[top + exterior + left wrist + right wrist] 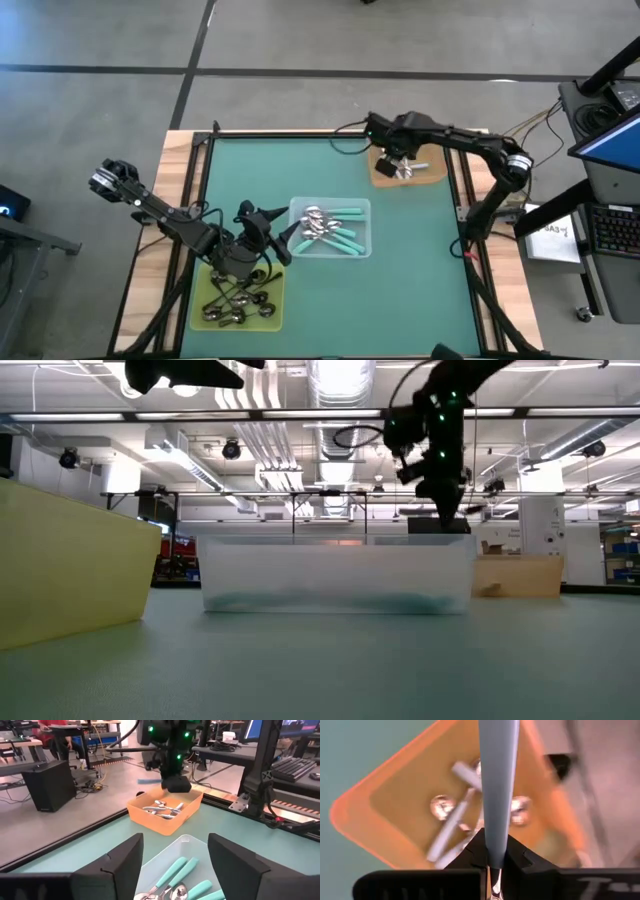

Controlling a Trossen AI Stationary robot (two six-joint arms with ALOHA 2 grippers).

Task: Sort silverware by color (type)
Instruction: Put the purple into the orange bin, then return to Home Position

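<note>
My right gripper (397, 160) hangs over the orange tray (432, 172), shut on a utensil with a pale grey-blue handle (497, 795). Spoons with pale grey handles lie in that tray. My left gripper (175, 852) is open and hovers at the near-left edge of the clear tray (362, 208), which holds teal-handled spoons (340, 235). Dark spoons (235, 300) lie in the yellow-green tray (275, 315). My right gripper pinches the utensil's handle (496, 842) between its two fingers, coming from above and pointing down. The fingers lie across the handle, whose long free part sticks out roughly level (149, 781). The utensil is lifted clear above the orange tray.
The three trays sit apart on the green mat (420, 290): yellow-green near left, clear in the middle, orange at the far right. A raised frame (300, 133) borders the mat. Desks and equipment stand in the room beyond the table.
</note>
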